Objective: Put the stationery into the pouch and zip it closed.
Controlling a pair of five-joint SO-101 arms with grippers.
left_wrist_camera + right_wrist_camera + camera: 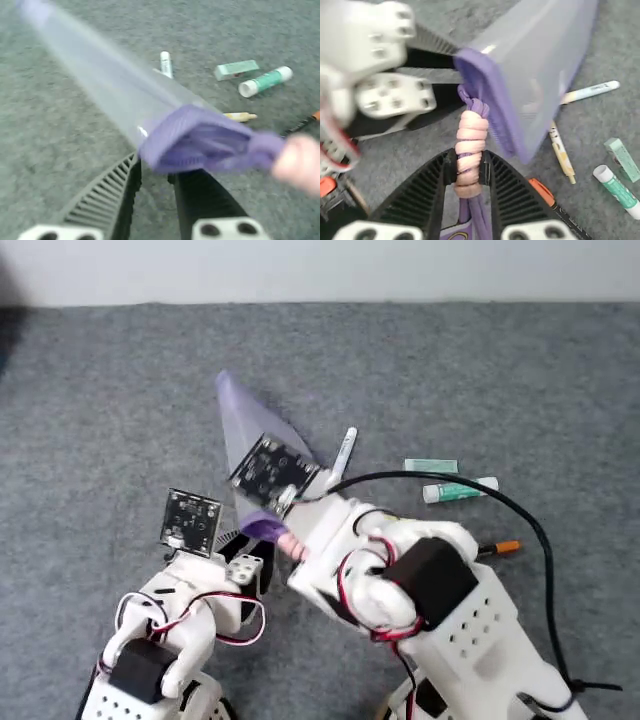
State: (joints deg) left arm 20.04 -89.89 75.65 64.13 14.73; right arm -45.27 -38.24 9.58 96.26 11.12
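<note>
- Where the two arms meet over the grey carpeted table (100,390), the translucent purple plastic pouch (240,435) is held between them. Its far corner points away from the arms and its darker purple zipper end faces them.
- The left gripper (155,172) has its black fingers almost together, pinching the pouch at that zipper end.
- The right gripper (469,157) is clamped tight on the pink braided pull cord (470,135), which is tied to a purple loop at the same end of the pouch.
- Whether the zipper is open or closed cannot be told.
- All the stationery that can be seen lies out on the table, on the right arm's side of the pouch.
- The slim white pen (346,449) is nearest, just beside the pouch.
- The mint-green rectangular eraser (431,466) and the green-and-white glue stick (458,490) lie close together, farther out.
- The black marker with an orange cap (497,549) lies beside the right arm's body.
- The pale yellow pen (562,156) lies close to the pouch, with one end hidden behind the pouch's edge in the right wrist view.
</note>
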